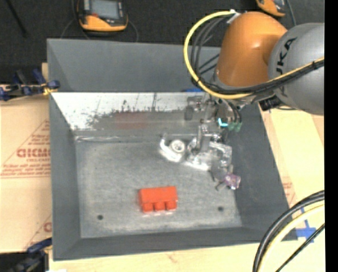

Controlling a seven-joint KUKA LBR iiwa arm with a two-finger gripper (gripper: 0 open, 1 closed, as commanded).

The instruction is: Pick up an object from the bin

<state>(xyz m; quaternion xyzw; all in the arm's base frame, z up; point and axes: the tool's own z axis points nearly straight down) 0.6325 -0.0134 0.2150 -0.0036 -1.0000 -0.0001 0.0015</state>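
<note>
**Mia:** What was in the bin (pixel 67 169)? Start at the left.

**Tom:** A red block (pixel 157 199) with bumps on top lay flat on the floor, near the front. It was all by itself.

**Mia:** And further along?

**Tom:** A white ring (pixel 173 148) was in the middle, a bit further back. Right beside it was a clear piece (pixel 198 162), shiny like see-through plastic. They looked like they were touching.

**Mia:** Where was the gripper (pixel 206 146)?

**Tom:** It was low down in the bin, right over the clear piece and just beside the white ring. The big arm came in from the right.

**Mia:** Was it open? Did it have anything?

**Tom:** I could not tell how wide it was open. I could not tell if it had hold of anything either.

**Mia:** What was past it?

**Tom:** A small purple bit (pixel 232 180), near the clear piece, toward the right wall.

**Mia:** How would the clear piece feel to pick up?

**Tom:** I think it would be light and hard, and slippery too. It might slide away or pop out if it got squeezed on a smooth slanted side.

**Mia:** So where should it be grabbed?

**Tom:** I would say across its thin middle, on two flat sides. Also on the side away from the white ring, so the ring would not get pinched with it.
</note>
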